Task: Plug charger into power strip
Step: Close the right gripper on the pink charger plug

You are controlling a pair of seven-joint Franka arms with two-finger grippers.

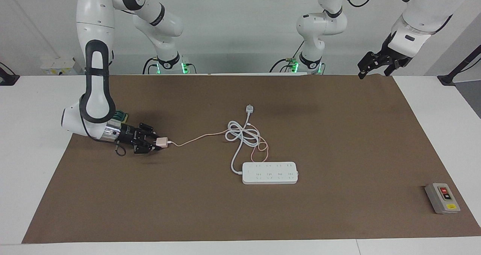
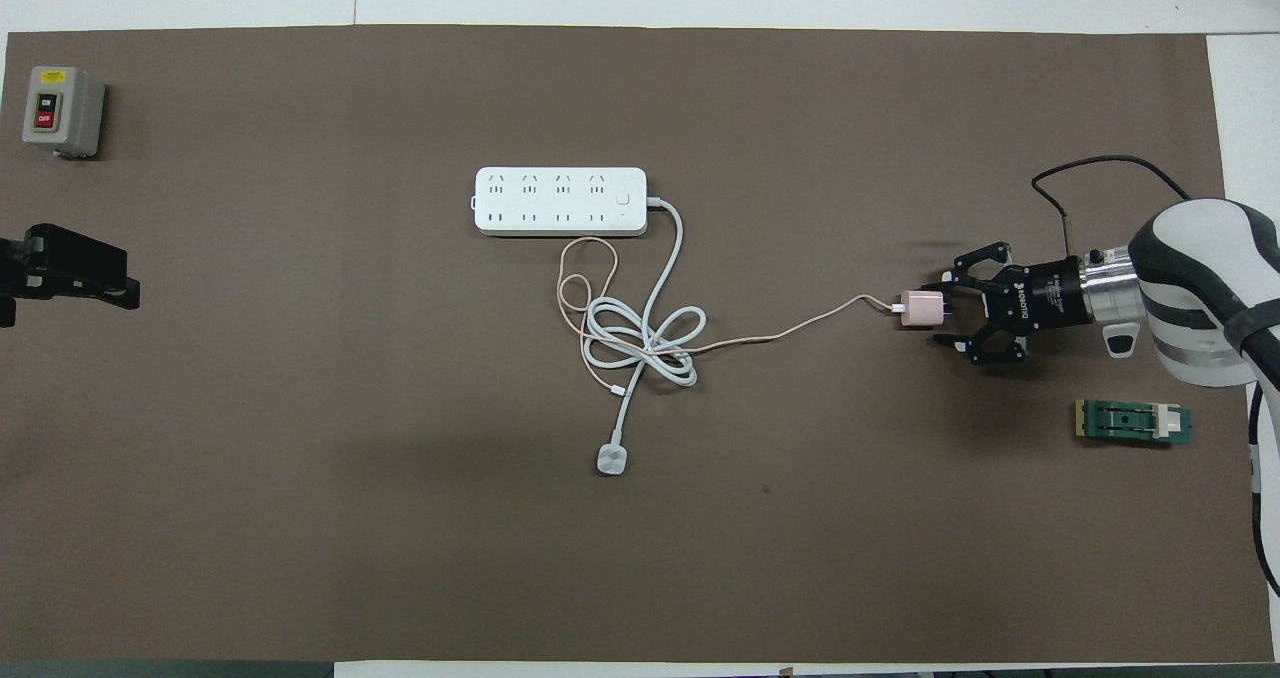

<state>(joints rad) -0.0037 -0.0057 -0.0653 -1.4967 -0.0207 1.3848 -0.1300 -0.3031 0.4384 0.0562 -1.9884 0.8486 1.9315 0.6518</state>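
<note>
The pale pink charger [image 1: 162,142] [image 2: 920,310] lies on the brown mat toward the right arm's end of the table. Its thin pink cable [image 1: 195,137] runs to the coiled cords. My right gripper [image 1: 155,141] [image 2: 938,311] is low at the mat, closed, with a finger on each side of the charger. The white power strip [image 1: 269,173] [image 2: 560,201] lies flat, outlets up, mid-table, farther from the robots than the coil. My left gripper [image 1: 375,65] [image 2: 70,273] waits raised and open at the left arm's end of the table.
The strip's thick white cord [image 1: 242,134] coils with the pink cable and ends in a small white plug [image 1: 250,108] [image 2: 611,459]. A grey box with a red and black switch and a yellow label [image 1: 442,198] [image 2: 60,108] stands at the left arm's end. A green part [image 2: 1133,423] lies by the right arm.
</note>
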